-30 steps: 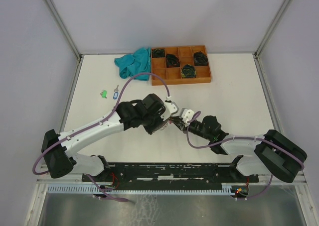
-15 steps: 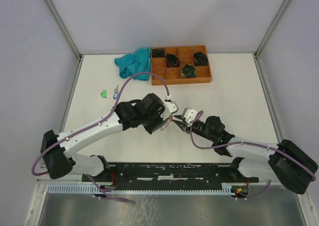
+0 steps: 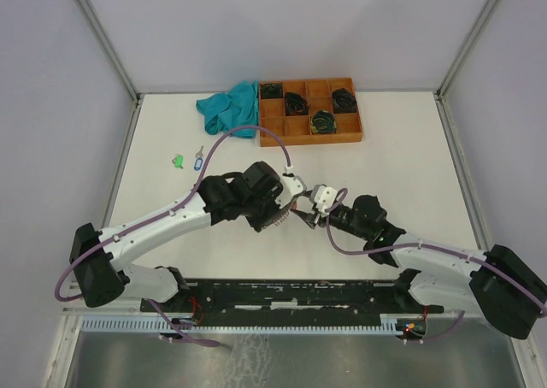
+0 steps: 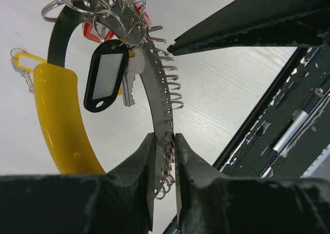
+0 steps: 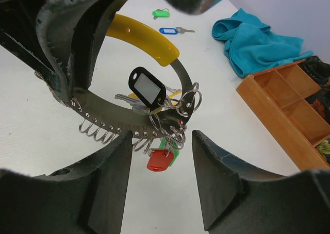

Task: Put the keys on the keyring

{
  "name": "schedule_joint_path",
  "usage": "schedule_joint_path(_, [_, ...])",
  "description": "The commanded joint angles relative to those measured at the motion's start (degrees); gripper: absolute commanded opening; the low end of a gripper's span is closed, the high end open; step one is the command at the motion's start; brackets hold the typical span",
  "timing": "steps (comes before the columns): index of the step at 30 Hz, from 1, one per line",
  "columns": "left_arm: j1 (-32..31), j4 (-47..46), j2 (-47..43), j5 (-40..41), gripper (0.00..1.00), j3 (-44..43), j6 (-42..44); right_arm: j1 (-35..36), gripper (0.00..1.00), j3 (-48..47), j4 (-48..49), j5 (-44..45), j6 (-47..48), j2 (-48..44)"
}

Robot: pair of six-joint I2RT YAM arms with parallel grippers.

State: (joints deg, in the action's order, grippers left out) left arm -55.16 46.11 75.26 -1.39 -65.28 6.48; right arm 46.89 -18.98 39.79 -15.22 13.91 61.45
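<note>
My right gripper (image 5: 160, 139) has just sprung open, empty now, and the black-tagged key (image 5: 147, 87) dangles on the keyring (image 4: 161, 102), which my left gripper (image 4: 165, 156) clamps above the table (image 3: 410, 166); looks threaded, so the green key (image 5: 161, 12) and blue key (image 5: 167, 31) remain

Left gripper (image 4: 165, 141) pinched nearly closed; right gripper (image 5: 161, 138) spread apart, facing it mid-table.
</note>
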Motion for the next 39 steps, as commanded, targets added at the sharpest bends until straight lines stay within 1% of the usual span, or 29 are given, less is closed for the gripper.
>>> schedule_joint_path(1, [-0.2, -3.5, -2.0, -2.6, 0.03, 0.1, 2.0, 0.3, 0.58, -2.6, 4.7, -1.5, 0.2, 2.7])
schedule_joint_path(4, [-0.1, -3.6, -1.8, -2.9, 0.03, 0.3, 2.2, 0.3, 0.57, -2.8, 5.2, 0.3, 0.0, 3.2])
schedule_joint_path(7, [-0.1, -3.6, -2.2, -2.0, 0.03, 0.3, 2.2, 0.3, 0.55, -1.7, 4.5, 4.3, -0.6, 1.9])
schedule_joint_path(12, [0.2, -4.1, -2.8, -1.3, 0.03, 0.9, 2.0, 0.3, 0.51, 0.3, -2.0, 5.7, -1.6, -3.4])
schedule_joint_path(15, [0.5, -4.1, -2.8, -1.4, 0.03, 0.8, 1.9, 0.3, 0.47, 1.4, -3.2, 5.8, -2.6, -5.0])
schedule_joint_path(18, [0.7, -4.4, -3.0, -1.7, 0.03, 0.6, 1.8, 0.3, 0.42, 1.4, -2.9, 4.0, -3.8, -3.7])
schedule_joint_path(25, [1.2, -5.0, -3.9, -2.6, 0.03, 0.9, 1.6, 0.3, 0.35, 1.2, 0.8, 1.4, -5.6, 1.2])
schedule_joint_path(30, [1.4, -5.1, -3.9, -3.0, 0.03, 1.0, 1.6, 0.3, 0.33, 0.9, 1.2, 1.2, -5.5, 1.9])
schedule_joint_path(39, [1.6, -5.3, -3.9, -4.0, 0.03, 1.0, 1.5, 0.3, 0.33, 0.8, 6.1, 0.4, -6.9, 4.6])
